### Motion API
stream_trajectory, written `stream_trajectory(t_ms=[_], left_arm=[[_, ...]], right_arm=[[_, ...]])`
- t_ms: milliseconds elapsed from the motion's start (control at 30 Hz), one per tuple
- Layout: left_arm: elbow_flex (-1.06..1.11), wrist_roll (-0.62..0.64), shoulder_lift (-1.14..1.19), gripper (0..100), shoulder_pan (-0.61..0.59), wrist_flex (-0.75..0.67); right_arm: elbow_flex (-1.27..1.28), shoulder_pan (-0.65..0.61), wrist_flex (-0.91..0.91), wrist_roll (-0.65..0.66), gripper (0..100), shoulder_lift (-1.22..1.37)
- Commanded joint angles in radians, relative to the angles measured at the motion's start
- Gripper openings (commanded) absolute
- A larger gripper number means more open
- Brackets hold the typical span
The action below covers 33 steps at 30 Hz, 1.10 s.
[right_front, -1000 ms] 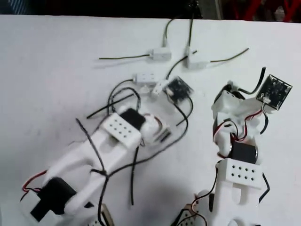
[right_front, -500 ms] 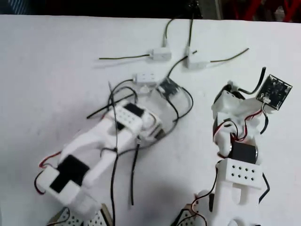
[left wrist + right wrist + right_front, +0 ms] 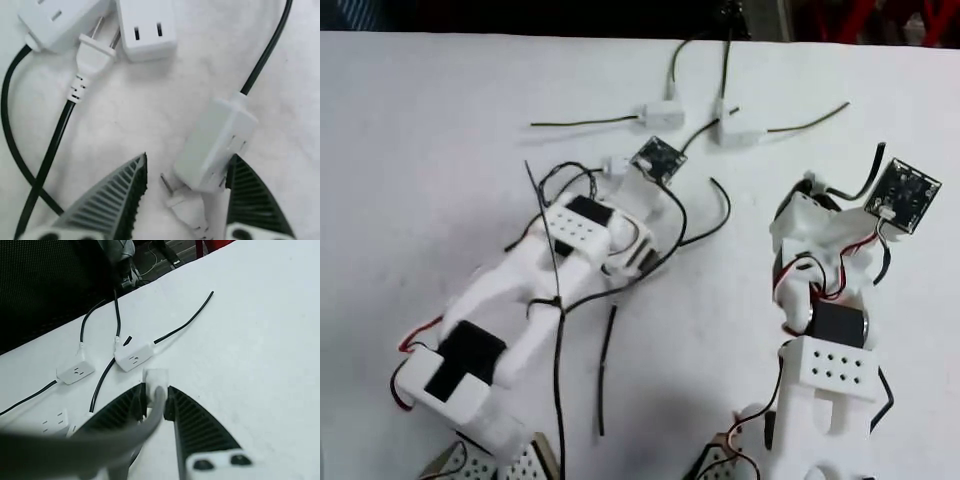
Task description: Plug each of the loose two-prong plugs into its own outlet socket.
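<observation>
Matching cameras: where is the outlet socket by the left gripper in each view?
High view: outlet socket mid-table, partly under the left arm's camera board.
Left wrist view: socket between the fingertips of the open left gripper.
Right wrist view: socket nearest of three.
Shared landmark: the other two sockets beyond it.

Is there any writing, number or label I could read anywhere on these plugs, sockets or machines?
None can be read.
The white socket and the loose plug beside it show no print.
The held plug in the right tool shows none either.
The circuit board on one arm may carry markings, but they are too small to read.
</observation>
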Motion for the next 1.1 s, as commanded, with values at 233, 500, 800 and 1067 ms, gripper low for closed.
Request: stream_trajectory(t_ms=[233, 500, 800, 1067], left_arm=[[-0.051, 0.014, -0.007, 26, -0.090, -0.078], [-0.040, 0.014, 0.001, 26, -0.113, -0.092], [-0.061, 0.005, 0.058, 26, -0.073, -0.055], [-0.239, 0.011, 0.179, 26, -0.074, 0.129]], right_arm=[[-0.026, -0.015, 0.001, 0.000, 1.8, -0.013], [-0.026, -0.015, 0.001, 0.000, 1.8, -0.013], [-0.026, -0.016, 0.001, 0.000, 1.8, -0.013], [-0.025, -0.048, 0.019, 0.002, 1.8, -0.013]])
